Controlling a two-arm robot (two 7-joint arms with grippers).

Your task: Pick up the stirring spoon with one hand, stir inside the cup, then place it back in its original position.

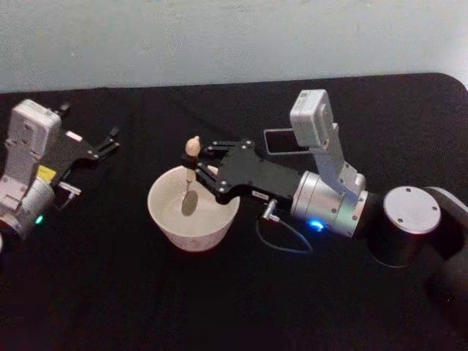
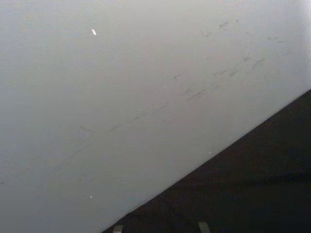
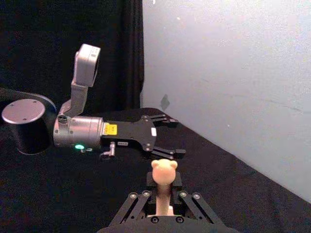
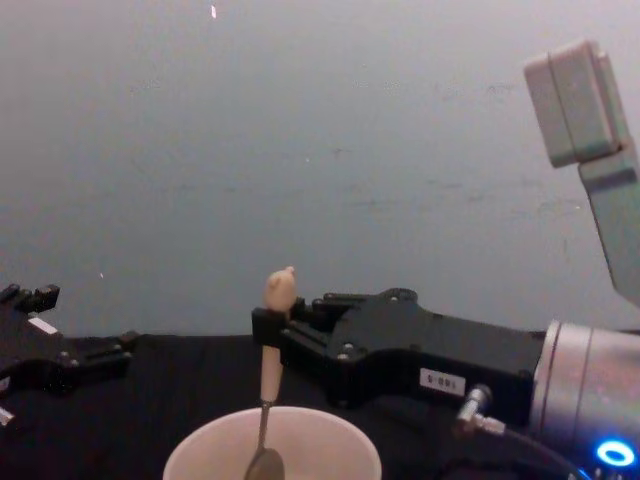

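My right gripper point(image 1: 197, 172) is shut on the pale handle of the stirring spoon point(image 1: 191, 170), just below its animal-head knob point(image 3: 164, 169). The spoon stands nearly upright, and its dark bowl point(image 4: 265, 464) hangs inside the cream cup point(image 1: 170, 219) at the middle of the table. In the chest view the right gripper point(image 4: 266, 326) comes in from the right above the cup's rim point(image 4: 330, 424). The dark square holder point(image 1: 280, 141) stands behind the right arm, partly hidden by the wrist camera. My left gripper point(image 1: 108, 144) rests open at the far left.
A black cloth point(image 1: 110, 292) covers the table, and a pale wall point(image 1: 219, 36) stands behind it. The right arm's silver wrist point(image 1: 329, 205) and a loose cable point(image 1: 289, 238) lie just right of the cup. In the right wrist view the left gripper point(image 3: 167, 137) shows beyond the spoon.
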